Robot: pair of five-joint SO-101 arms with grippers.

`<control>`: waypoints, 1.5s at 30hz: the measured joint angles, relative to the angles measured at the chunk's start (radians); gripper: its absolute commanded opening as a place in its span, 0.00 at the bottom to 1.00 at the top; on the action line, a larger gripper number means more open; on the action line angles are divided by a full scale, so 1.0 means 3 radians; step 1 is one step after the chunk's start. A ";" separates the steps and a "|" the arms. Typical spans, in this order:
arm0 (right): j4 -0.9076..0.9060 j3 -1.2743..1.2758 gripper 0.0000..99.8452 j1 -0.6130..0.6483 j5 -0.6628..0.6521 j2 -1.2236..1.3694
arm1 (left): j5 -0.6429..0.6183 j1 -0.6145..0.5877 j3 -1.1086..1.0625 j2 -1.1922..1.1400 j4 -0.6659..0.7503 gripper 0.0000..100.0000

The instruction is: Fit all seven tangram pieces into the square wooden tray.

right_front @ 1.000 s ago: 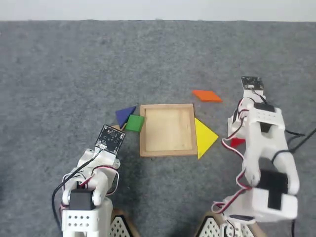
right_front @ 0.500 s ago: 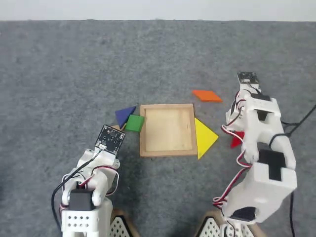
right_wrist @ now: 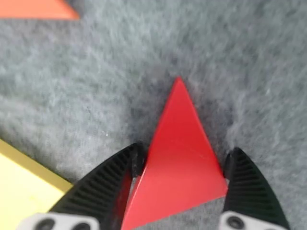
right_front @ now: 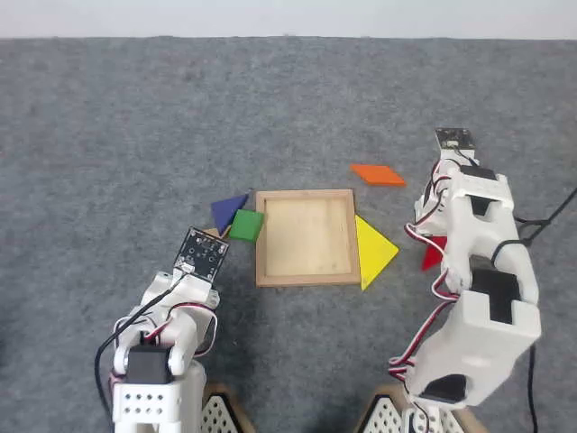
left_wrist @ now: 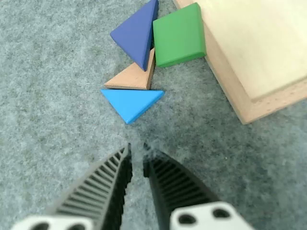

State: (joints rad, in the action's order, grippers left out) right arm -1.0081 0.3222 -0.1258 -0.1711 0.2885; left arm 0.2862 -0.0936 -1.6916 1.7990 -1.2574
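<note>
- Right arm: over the last second its wrist has stretched a little farther from its base, and its elbow has drawn in closer above the red triangle. Most of that shift came in the first half-second; since then we see only a slight creep.
- Right pincer: spread wide, with one finger on each side of the red triangle. One finger lies against the piece's edge. We cannot tell whether the other touches it.
- The red triangle lies flat on the grey worktop, near the yellow triangle and partly under the right arm in the high view. Its place is unchanged.
- Left arm: no movement across the frames.
- Left pincer: pressed together bar a thin slit, holding nothing, with its tips near the light blue triangle.
- Tray: holds no pieces and has not moved.
- The yellow triangle's long edge touches the tray's side toward the right arm.
- The orange parallelogram lies apart, beyond the tray's far corner on that side.
- The green square touches the tray's side toward the left arm. The dark blue triangle is against the square, and the tan triangle is just beside both.
- None of these pieces has shifted.
</note>
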 measured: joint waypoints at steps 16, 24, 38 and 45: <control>-0.0650 0.0015 0.34 0.0404 0.0107 -0.0752 | 0.0000 0.0000 0.0000 0.0000 0.0000 0.04; -0.0343 0.0215 0.32 0.0261 0.0133 -0.0747 | 0.0000 0.0000 0.0000 0.0000 0.0000 0.04; -0.0199 0.0430 0.31 0.0164 0.0138 -0.0721 | 0.0000 0.0000 0.0000 0.0000 0.0000 0.04; -0.0159 0.0430 0.31 -0.0005 0.0148 -0.0736 | 0.0000 0.0000 0.0000 0.0000 0.0000 0.04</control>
State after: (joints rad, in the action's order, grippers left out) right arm -1.0556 0.4511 -0.1274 -0.1266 0.0675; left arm 0.2862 -0.0936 -1.6916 1.7990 -1.2574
